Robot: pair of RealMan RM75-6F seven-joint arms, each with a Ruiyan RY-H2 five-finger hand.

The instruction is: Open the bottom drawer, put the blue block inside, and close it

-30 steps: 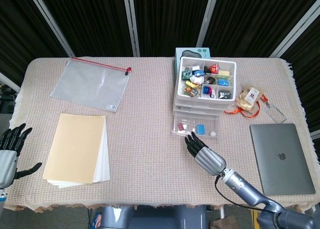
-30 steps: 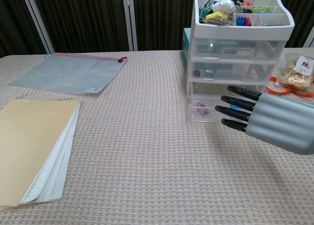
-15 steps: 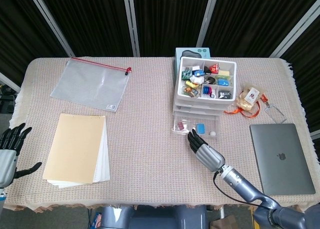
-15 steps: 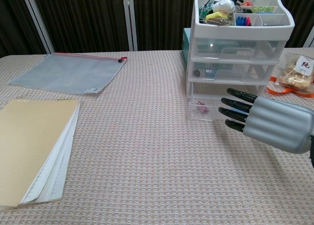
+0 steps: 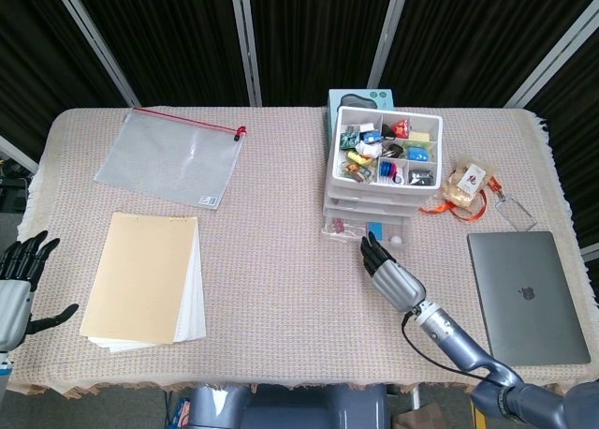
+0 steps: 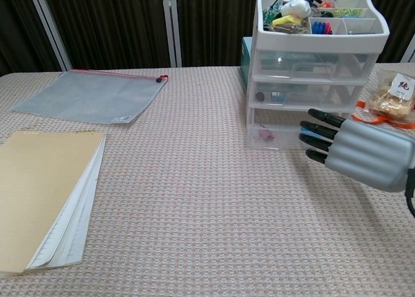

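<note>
A white three-drawer organiser [image 5: 382, 171] [image 6: 311, 63] stands at the back right, its open top tray full of small items. Its clear bottom drawer [image 5: 348, 226] [image 6: 272, 136] is still partly pulled out. My right hand [image 5: 387, 268] [image 6: 356, 151] presses its straight fingers against the drawer front and holds nothing. The blue block [image 6: 310, 133] shows plainly in the drawer in the head view, behind my fingers. My left hand [image 5: 17, 284] hangs open off the table's left edge, seen only in the head view.
A grey laptop [image 5: 526, 296] lies shut at the right. A snack bag with an orange ribbon [image 5: 466, 187] sits beside the organiser. A tan notepad [image 5: 145, 279] and a clear zip pouch [image 5: 170, 157] lie on the left. A teal box [image 5: 360, 101] stands behind the organiser.
My right hand has moved forward toward the organiser, and the bottom drawer has slid partway in but still sticks out. The left hand has not moved.
</note>
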